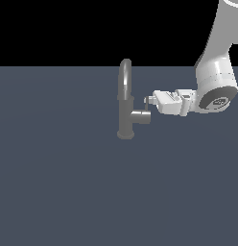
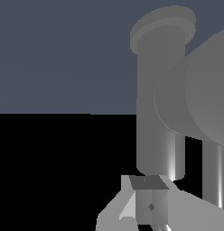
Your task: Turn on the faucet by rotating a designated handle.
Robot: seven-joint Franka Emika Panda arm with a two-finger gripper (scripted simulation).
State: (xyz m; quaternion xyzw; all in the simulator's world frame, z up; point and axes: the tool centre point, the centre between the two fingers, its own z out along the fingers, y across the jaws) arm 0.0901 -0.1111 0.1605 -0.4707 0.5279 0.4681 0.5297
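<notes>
The grey faucet point(image 1: 124, 103) stands upright on the floor, its arched spout on top and round base flange below. A stubby cylinder juts from its body toward the exterior view's right, and the thin handle point(image 1: 147, 105) rises from the end of that cylinder. My gripper point(image 1: 146, 100) reaches in level from the exterior view's right, with its tip at the upper end of the handle. In the wrist view the fingers point(image 2: 143, 205) sit pressed together with nothing between them, in front of the faucet point(image 2: 159, 103). The handle point(image 2: 213, 173) shows as a thin rod beside them, not between them.
A flat blue-grey floor point(image 1: 58, 182) spreads all around the faucet. The white arm point(image 1: 214, 81) comes down from the upper corner at the exterior view's right. Nothing else shows.
</notes>
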